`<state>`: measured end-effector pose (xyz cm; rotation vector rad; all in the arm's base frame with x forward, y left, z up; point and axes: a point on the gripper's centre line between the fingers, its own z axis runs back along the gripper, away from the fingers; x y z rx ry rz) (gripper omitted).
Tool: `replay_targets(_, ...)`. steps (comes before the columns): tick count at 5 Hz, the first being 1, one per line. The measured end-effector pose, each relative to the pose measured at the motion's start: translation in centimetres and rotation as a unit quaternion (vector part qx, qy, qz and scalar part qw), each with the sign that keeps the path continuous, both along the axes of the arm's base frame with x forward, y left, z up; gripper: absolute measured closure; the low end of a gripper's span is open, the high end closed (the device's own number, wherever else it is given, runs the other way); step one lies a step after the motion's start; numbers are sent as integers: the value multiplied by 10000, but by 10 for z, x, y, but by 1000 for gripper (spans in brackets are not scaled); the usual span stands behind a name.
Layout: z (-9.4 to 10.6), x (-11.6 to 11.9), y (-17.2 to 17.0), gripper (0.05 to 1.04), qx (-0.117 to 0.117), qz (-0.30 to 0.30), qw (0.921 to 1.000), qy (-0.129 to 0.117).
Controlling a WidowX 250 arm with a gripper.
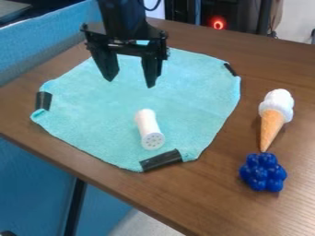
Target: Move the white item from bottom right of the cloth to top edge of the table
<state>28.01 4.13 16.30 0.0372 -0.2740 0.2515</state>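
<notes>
Two fingers (108, 64) set wide apart on the black tool (130, 82), pointing down above the upper part of the cloth (194, 92), with nothing between them. Below, toward the near corner: the white shaker (149, 130), apparently lying on its side, with its holed end toward the camera, just beside a strip of black tape (161, 160). Next, by all appearances, the approach and grasp. Best to centre over the barrel first, then drop straight down, one finger to each long side, perhaps after a slight turn to match its slant. Close gently at mid-length, to guard against rolling the round body aside. Stop short of pressing into the cloth, likely to bunch at the tips. Lift clear before heading for the far edge of the tabletop (209, 193), then lower and release softly, a little in from the drop. Pictured in black at the top of the view, left of centre: the arm (122, 18), with its wrist hanging near upright. Farther out, to the right of the cloth: an ice-cream cone (271, 124) and a blue cluster (263, 172), both well apart from the shaker.
</notes>
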Motion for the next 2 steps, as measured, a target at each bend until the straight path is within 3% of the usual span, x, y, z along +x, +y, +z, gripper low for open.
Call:
replay_targets(1, -12, -16, -8, 83, 61, 129, 9999, -75)
replay_targets(2, -30, -20, -14, 83, 315, 213, 9993, 9)
